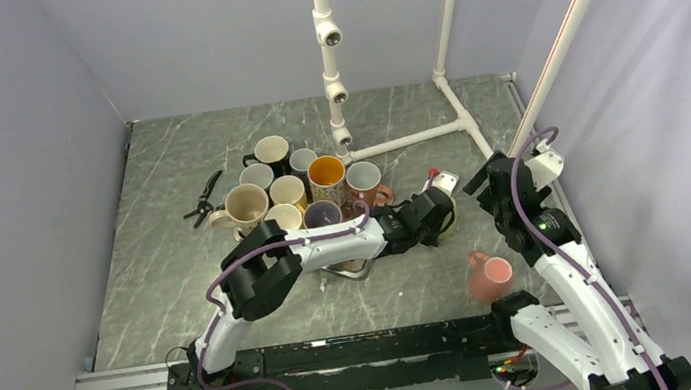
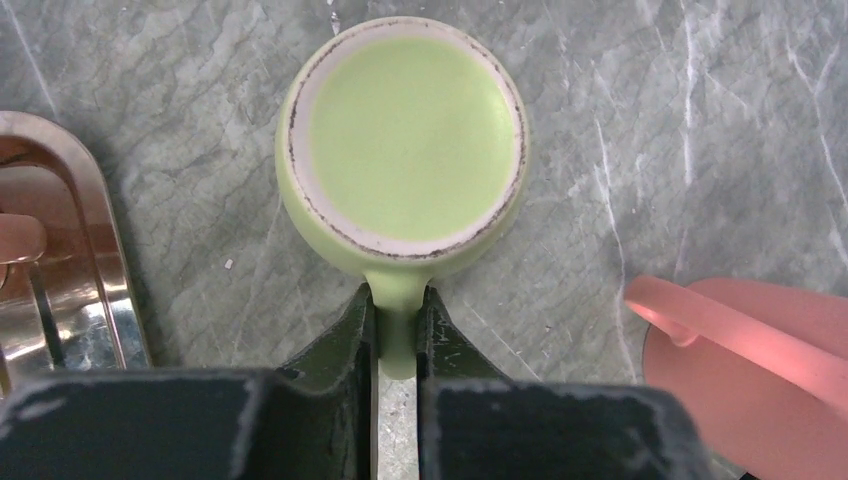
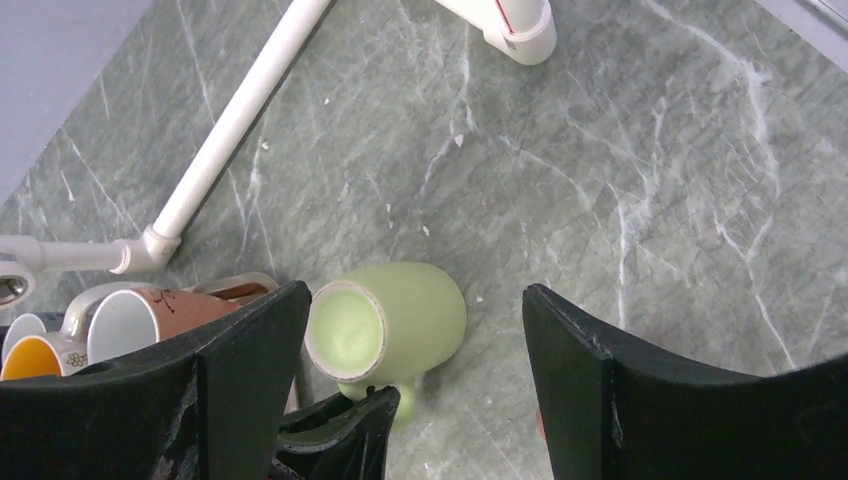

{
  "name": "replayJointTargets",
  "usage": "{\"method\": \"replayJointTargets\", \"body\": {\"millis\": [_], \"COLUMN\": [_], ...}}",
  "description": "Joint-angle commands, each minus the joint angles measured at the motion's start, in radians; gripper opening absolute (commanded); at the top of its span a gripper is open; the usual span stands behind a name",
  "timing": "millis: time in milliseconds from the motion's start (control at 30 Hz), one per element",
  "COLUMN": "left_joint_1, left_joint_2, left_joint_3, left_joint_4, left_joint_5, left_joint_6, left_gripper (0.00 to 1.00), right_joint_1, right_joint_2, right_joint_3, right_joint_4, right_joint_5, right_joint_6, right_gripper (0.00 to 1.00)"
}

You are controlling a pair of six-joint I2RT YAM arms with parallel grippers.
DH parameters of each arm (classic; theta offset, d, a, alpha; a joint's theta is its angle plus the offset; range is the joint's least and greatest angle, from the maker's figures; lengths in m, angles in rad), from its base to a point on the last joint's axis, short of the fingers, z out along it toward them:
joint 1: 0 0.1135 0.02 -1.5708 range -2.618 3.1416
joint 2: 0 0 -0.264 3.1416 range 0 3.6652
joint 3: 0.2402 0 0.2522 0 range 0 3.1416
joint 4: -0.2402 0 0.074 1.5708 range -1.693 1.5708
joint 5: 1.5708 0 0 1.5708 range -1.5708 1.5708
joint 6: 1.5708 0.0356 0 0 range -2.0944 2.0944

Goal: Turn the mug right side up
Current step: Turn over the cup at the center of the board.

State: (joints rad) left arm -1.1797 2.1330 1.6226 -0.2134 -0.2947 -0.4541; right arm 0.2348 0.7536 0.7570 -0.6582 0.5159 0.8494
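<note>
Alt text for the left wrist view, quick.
A green mug, base toward the camera, has its handle pinched between the black fingers at the bottom. A pink mug shows at the right edge, a metal tray at the left, on a grey marble table.

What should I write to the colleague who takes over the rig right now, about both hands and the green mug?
Left hand: shut on the handle of the green mug.
Right hand: open, holding nothing, off to the right of the mug.
Mug: upside down on the table, base up.
Done: handle gripped.
To do: lift, turn it over, set it down upright.
</note>
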Motion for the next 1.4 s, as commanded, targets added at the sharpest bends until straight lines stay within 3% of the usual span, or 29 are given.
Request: {"method": "replayJointTargets", "body": {"millis": [0,467,800,1100,1367], "left_joint_1": [-0.004,0.047,0.052,0.14,0.306], "left_joint_2": [0.003,-0.345,-0.703,-0.84,-0.875], "left_joint_3": [0.039,-0.243,-0.377,-0.421,-0.501], "left_joint_4": [0.0,0.177,0.206,0.159,0.318], "left_joint_5": [-0.029,0.157,0.075,0.131,0.42], "left_joint_6": [0.019,0.122,0.088,-0.003,-0.155], "left_gripper": [0.03,0.03,0.03,0.03,0.03], "right_joint_1": [-0.004,-0.011,-0.01,-0.011,-0.01], "right_joint_2": [-0.024,-0.136,-0.207,-0.346,-0.401], "right_joint_3": [-0.003,0.016,0.006,-0.113,-0.217], "right_joint_4": [0.012,0.027,0.099,0.405,0.594], "right_joint_5": [-0.003,-0.136,-0.328,-0.666,-0.901], "right_joint_6": [-0.002,-0.078,-0.151,-0.152,-0.092], "right_gripper": [0.82,0.85,0.85,0.85,0.92]}}
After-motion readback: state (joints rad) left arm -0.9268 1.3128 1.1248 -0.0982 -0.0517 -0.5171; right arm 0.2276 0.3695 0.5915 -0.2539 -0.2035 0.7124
